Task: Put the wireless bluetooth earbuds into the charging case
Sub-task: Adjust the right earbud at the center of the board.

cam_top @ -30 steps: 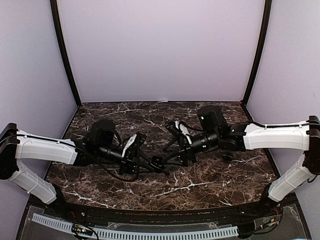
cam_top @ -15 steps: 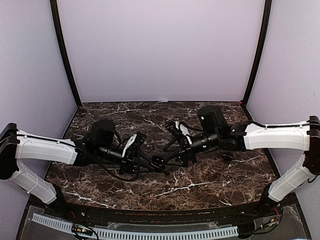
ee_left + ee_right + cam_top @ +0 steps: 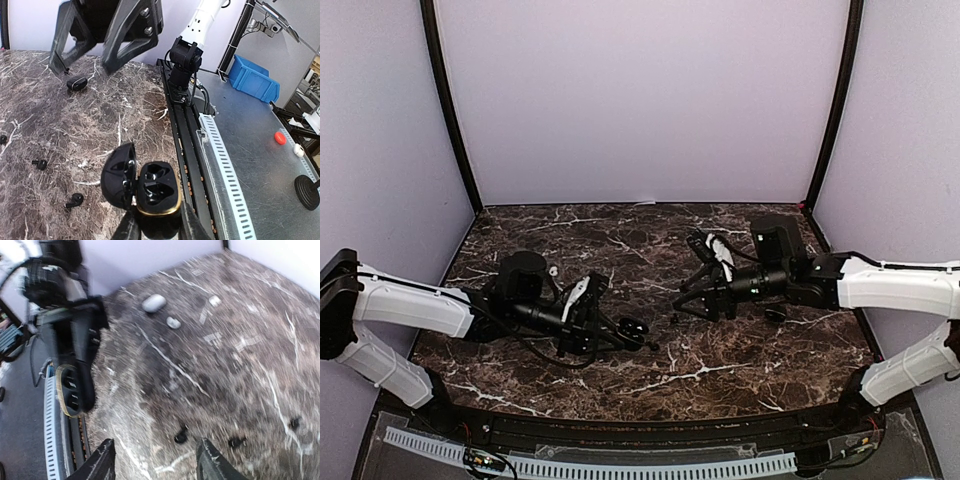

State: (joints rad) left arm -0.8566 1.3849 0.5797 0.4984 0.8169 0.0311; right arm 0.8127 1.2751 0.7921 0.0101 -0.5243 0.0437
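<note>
My left tool (image 3: 157, 226) clamps the open charging case (image 3: 156, 192), its wells seemingly vacant. My right tool (image 3: 155, 460) hangs wide and empty, with black earbuds (image 3: 181, 436) on the worktop (image 3: 240, 355) just ahead of it. Next, I judge: descend and pinch one. A white case (image 3: 153, 302) and white buds (image 3: 173, 322) lie far beyond, blocking nothing.
</note>
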